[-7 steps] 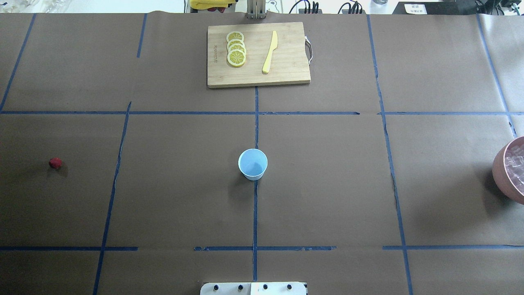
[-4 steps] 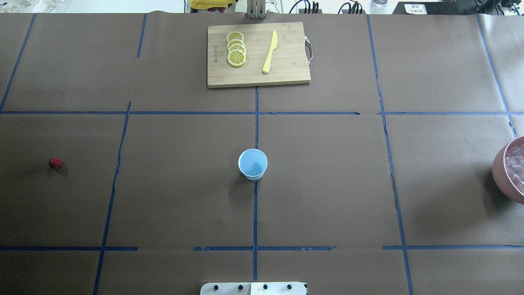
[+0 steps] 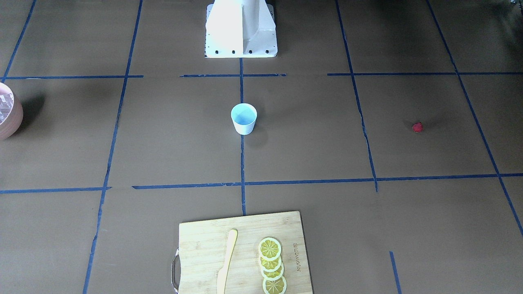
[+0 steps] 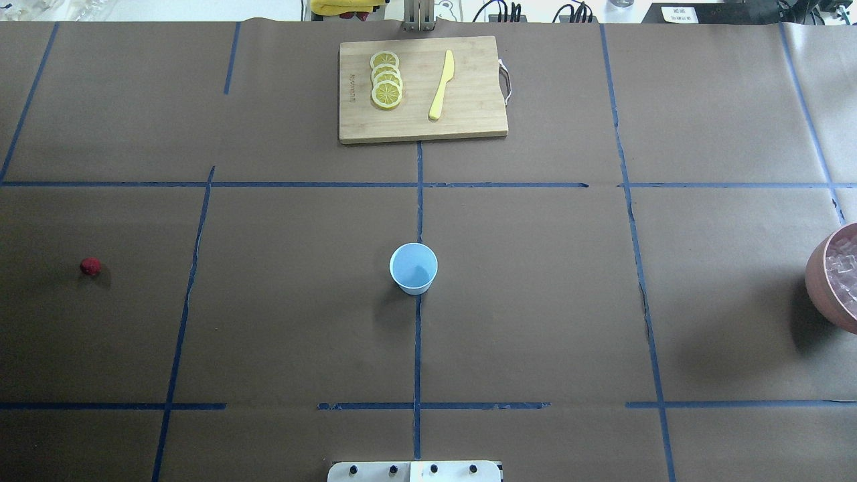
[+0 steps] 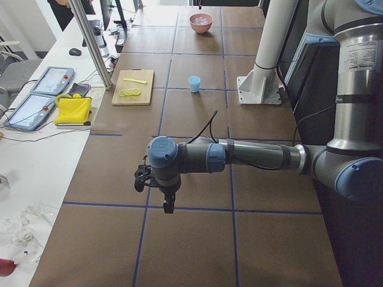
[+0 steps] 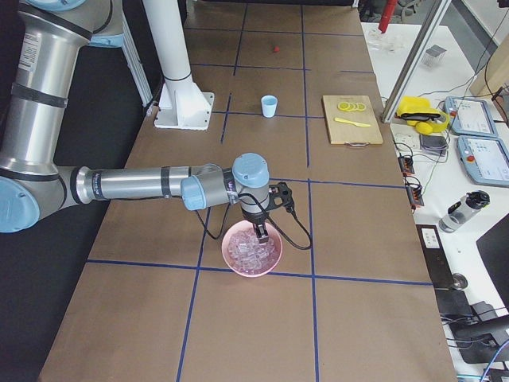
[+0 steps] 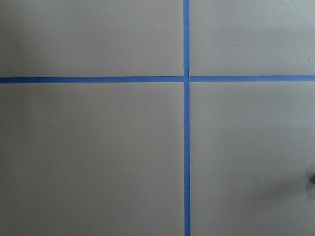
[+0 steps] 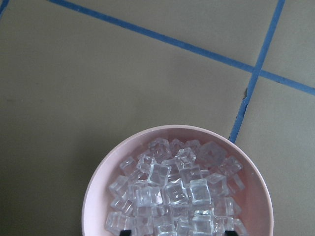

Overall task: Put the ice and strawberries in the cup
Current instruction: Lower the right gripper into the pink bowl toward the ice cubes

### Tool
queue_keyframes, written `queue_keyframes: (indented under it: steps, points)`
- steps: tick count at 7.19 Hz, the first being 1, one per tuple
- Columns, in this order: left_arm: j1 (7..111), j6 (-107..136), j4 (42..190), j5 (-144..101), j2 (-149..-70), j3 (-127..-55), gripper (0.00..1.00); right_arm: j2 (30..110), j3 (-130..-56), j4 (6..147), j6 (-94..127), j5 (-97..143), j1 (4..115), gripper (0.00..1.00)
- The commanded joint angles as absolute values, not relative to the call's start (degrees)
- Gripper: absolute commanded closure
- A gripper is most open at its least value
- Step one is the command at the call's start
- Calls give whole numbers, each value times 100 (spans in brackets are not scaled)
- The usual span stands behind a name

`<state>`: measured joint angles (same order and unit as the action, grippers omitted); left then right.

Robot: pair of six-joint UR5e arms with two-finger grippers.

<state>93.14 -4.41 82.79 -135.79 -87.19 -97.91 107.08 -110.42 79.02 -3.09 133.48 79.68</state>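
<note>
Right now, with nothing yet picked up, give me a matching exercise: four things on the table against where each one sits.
Things:
1. cup
2. strawberry
3. ice
4. lemon slices

Places:
A. piled in the pink bowl
B. on the cutting board
C. alone on bare paper, on the robot's left side
D. upright mid-table, on a blue tape line

Pairs: 1-D, 2-C, 3-A, 4-B
</note>
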Motion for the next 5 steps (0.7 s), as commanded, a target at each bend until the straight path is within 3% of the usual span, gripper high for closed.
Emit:
queue_keyframes:
  steps: [1, 2, 5]
  points:
    - [9308, -439, 8279, -13579, -8727, -9791, 0, 10837, -11057, 7901, -316, 13010, 7534, 38]
    - [9308, -439, 8279, -13579, -8728, -9808, 0, 10837, -10996, 7919, -351, 12947, 7454, 44]
    - [9316, -308, 8279, -13579, -8728, -9887, 0, 10811, -10828, 7928, -448, 12938, 7155, 45]
